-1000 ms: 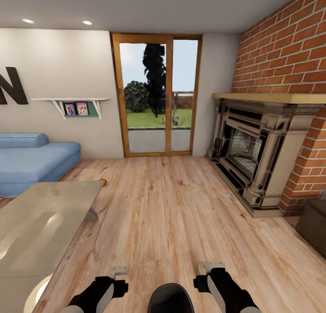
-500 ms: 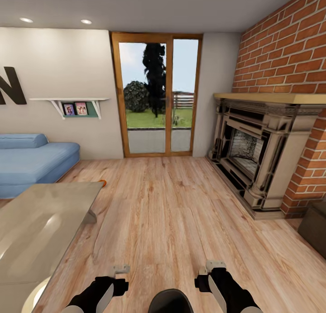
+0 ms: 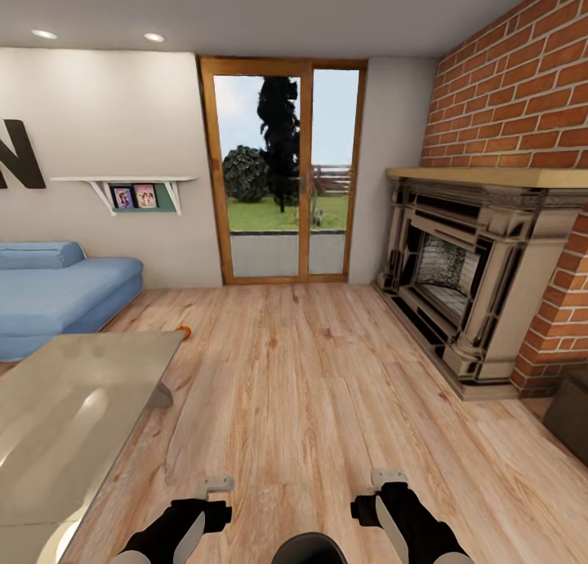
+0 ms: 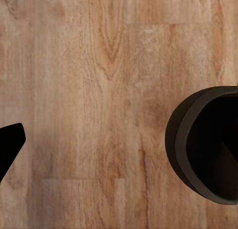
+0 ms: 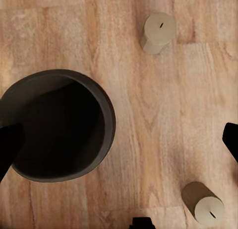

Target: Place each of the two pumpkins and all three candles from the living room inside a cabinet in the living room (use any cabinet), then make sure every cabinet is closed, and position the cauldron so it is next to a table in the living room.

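Head view, far left: the glass-topped table (image 3: 73, 417) stands beside the blue sofa (image 3: 57, 290); an orange thing (image 3: 185, 330), perhaps a pumpkin, peeks past its corner.
Left gripper (image 3: 214, 488): low over the floor (image 3: 302, 368), holding nothing; how far open I cannot tell.
Cauldron (image 3: 309, 548): on the floor between both arms, apparently empty, not yet beside the table.
Right gripper (image 3: 385, 476): empty, opening unclear.
Candles: one candle (image 5: 157, 32) and another candle (image 5: 203, 203) stand on the floor near the cauldron.
Far right: fireplace (image 3: 465, 278), then a dark unit (image 3: 570, 413), maybe the cabinet.
Progress: judged barely begun.
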